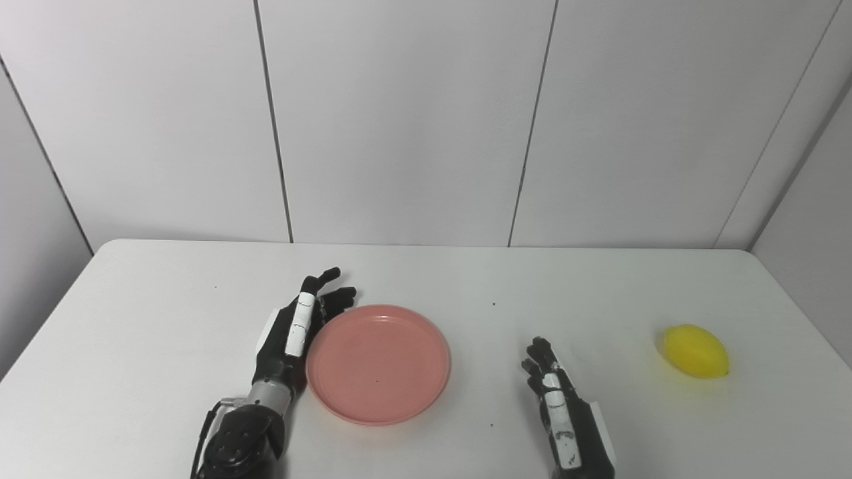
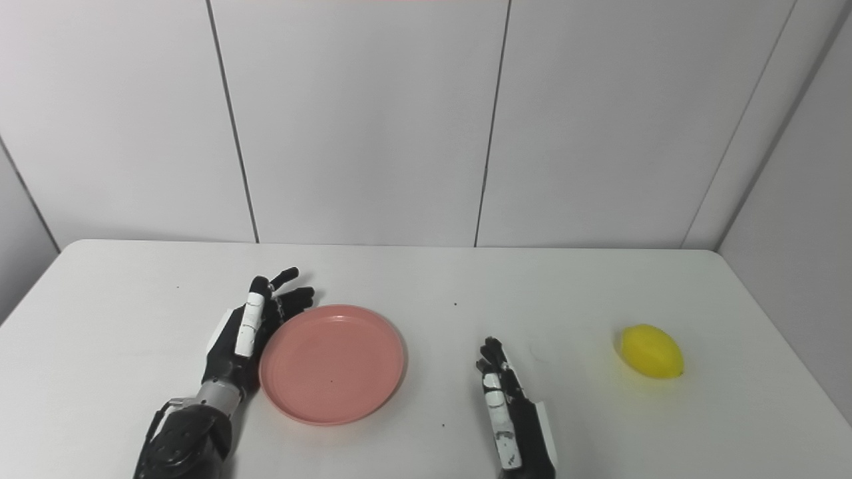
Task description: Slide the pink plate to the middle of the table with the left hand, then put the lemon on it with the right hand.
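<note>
A round pink plate [image 1: 378,362] lies flat on the white table [image 1: 166,313], a little left of the middle. My left hand [image 1: 296,326] stands on edge with its fingers partly bent, right against the plate's left rim, and holds nothing. A yellow lemon [image 1: 695,350] lies on the table at the right, also seen in the right eye view [image 2: 651,351]. My right hand [image 1: 562,412] is open and empty near the front edge, between the plate and the lemon, well apart from both.
White wall panels [image 1: 399,120] stand behind the table's far edge. An angled wall [image 1: 812,253] closes in at the right beside the table's edge.
</note>
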Motion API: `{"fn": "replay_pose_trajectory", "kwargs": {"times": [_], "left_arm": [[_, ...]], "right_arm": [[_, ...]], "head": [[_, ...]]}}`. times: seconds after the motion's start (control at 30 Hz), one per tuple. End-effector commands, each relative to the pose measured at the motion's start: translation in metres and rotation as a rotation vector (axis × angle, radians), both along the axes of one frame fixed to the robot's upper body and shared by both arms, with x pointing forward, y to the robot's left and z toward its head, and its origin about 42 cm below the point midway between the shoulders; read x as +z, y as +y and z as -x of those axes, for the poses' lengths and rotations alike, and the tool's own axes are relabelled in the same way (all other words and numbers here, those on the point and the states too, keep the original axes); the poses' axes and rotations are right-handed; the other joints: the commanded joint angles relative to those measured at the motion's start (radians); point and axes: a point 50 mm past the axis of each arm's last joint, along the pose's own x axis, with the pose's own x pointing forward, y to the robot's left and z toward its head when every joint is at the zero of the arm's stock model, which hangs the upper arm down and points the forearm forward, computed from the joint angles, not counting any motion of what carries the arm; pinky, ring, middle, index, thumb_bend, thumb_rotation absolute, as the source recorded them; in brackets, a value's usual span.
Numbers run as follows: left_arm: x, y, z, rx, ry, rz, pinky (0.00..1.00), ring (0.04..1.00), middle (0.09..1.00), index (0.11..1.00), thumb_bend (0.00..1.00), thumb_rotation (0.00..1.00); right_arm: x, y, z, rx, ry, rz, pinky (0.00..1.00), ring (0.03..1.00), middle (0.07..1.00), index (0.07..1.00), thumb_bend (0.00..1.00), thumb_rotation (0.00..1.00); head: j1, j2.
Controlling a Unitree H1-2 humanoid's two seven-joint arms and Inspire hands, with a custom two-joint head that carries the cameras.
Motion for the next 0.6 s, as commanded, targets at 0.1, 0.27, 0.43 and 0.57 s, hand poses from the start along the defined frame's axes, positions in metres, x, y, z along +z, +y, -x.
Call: {"fn": "replay_pose_trajectory", "kwargs": {"times": [0.1, 0.27, 0.43, 0.57], "left_arm": [[-0.001, 0.008, -0.004, -0.036, 0.034, -0.023, 0.88, 0.789, 0.756, 0.841, 0.81, 0.97], [-0.010, 0.028, -0.007, -0.016, 0.052, -0.041, 0.88, 0.811, 0.770, 0.845, 0.82, 0.96], [-0.021, 0.042, -0.010, -0.001, 0.063, -0.035, 0.86, 0.810, 0.778, 0.839, 0.83, 0.93], [-0.023, 0.043, -0.010, 0.001, 0.066, -0.024, 0.88, 0.820, 0.779, 0.842, 0.81, 0.93]], "right_arm": [[-0.006, 0.020, -0.001, 0.013, 0.029, -0.009, 0.98, 0.930, 0.937, 0.923, 0.85, 0.96], [-0.005, 0.032, -0.004, 0.013, 0.020, 0.000, 0.97, 0.927, 0.935, 0.924, 0.83, 0.99], [-0.006, 0.037, -0.008, 0.017, 0.015, -0.003, 0.98, 0.938, 0.942, 0.928, 0.79, 0.99], [-0.006, 0.038, -0.009, 0.018, 0.011, -0.004, 0.98, 0.945, 0.944, 0.930, 0.78, 0.99]], "head": [[-0.096, 0.007], [-0.129, 0.006], [-0.162, -0.002], [-0.175, -0.003]]}}
